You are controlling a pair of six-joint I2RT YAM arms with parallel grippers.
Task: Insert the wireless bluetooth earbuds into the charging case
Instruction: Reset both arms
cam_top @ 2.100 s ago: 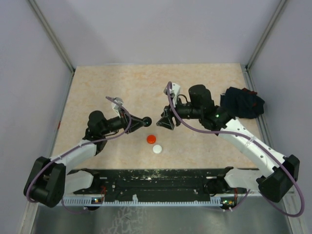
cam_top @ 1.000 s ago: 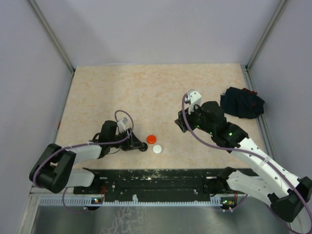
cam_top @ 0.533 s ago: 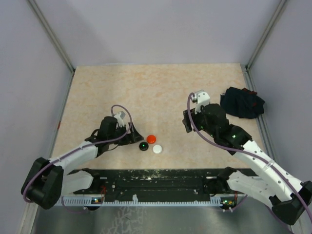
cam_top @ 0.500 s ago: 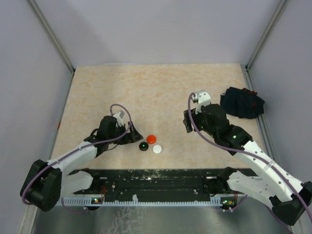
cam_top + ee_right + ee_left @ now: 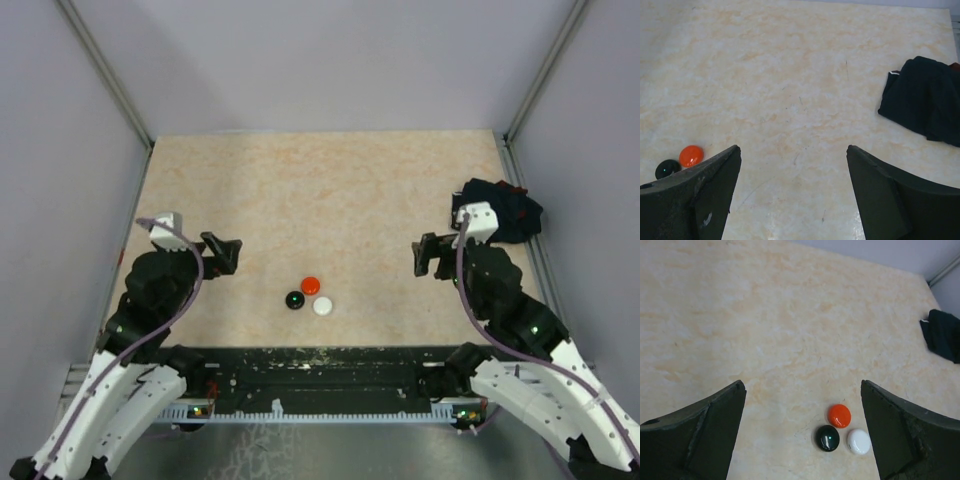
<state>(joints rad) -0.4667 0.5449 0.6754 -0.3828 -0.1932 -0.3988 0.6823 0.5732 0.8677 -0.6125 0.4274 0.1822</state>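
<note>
No earbuds show in any view. Three small round closed discs, which look like charging cases, lie together near the table's front middle: black [image 5: 294, 299], red [image 5: 311, 285] and white [image 5: 323, 306]. My left gripper [image 5: 222, 255] hangs open and empty to their left, well apart from them. In the left wrist view the black [image 5: 827, 438], red [image 5: 839, 415] and white [image 5: 859, 441] discs lie below my wide-open left gripper [image 5: 802, 385]. My right gripper [image 5: 432, 255] is open and empty at the right; its wrist view [image 5: 792, 148] shows bare table between the jaws, with the red [image 5: 691, 155] and black [image 5: 667, 169] discs at far left.
A dark navy cloth bundle [image 5: 497, 210] lies at the table's right edge, just behind the right gripper, and shows in the wrist views too [image 5: 944, 335] [image 5: 922, 97]. Grey walls with metal posts fence the table [image 5: 300, 190] on three sides.
The left gripper set the black disc down beside the red one, opened and drew back to the left. The right gripper opened and pulled back to the right, toward the cloth.
</note>
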